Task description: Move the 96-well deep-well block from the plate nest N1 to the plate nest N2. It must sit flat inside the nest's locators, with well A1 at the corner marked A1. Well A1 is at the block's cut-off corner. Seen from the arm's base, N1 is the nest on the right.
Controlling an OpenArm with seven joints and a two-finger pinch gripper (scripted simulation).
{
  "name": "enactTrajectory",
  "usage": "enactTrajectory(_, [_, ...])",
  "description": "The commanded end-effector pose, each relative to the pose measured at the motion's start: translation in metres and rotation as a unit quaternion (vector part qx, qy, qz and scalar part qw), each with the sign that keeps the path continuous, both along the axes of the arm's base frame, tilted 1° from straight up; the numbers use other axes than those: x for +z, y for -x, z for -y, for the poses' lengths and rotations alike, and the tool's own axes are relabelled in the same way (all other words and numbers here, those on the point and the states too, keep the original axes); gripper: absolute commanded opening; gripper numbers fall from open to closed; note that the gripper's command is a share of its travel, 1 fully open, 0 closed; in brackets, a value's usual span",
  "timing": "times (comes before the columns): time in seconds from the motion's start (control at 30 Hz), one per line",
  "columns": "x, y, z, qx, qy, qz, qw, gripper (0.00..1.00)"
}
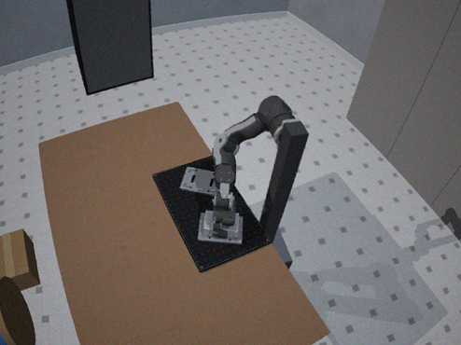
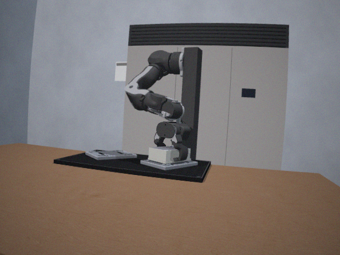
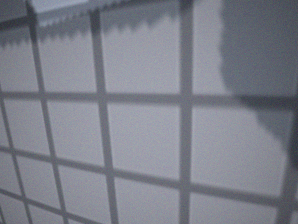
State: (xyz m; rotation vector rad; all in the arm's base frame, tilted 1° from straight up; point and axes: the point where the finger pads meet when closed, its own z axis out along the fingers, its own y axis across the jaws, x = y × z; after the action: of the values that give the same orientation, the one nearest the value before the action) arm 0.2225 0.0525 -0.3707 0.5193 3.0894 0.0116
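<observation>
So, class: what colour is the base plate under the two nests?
Black base plate, seen best in the exterior view.

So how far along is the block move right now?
Done: the hand is shut on the deep-well block. In hand: the block looks seated in its nest. Left: let go of it and back the hand away.

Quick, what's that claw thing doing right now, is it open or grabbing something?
Gripper: closed on the white deep-well block, which sits in the nest nearer the arm's post.
</observation>
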Motion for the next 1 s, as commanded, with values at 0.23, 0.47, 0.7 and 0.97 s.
enactTrajectory(0.23, [0.0027, -0.0031, -0.0027, 0.000, -0.006, 0.004, 1.000, 0.00])
enactTrajectory(0.47, [0.0037, -0.0031, -0.0018, -0.001, -0.003, 0.003, 1.000, 0.00])
enactTrajectory(0.7, [0.0037, -0.0031, -0.0018, -0.001, -0.003, 0.003, 1.000, 0.00])
enactTrajectory(0.97, [-0.0020, -0.0003, -0.0008, 0.001, -0.003, 0.002, 1.000, 0.00])
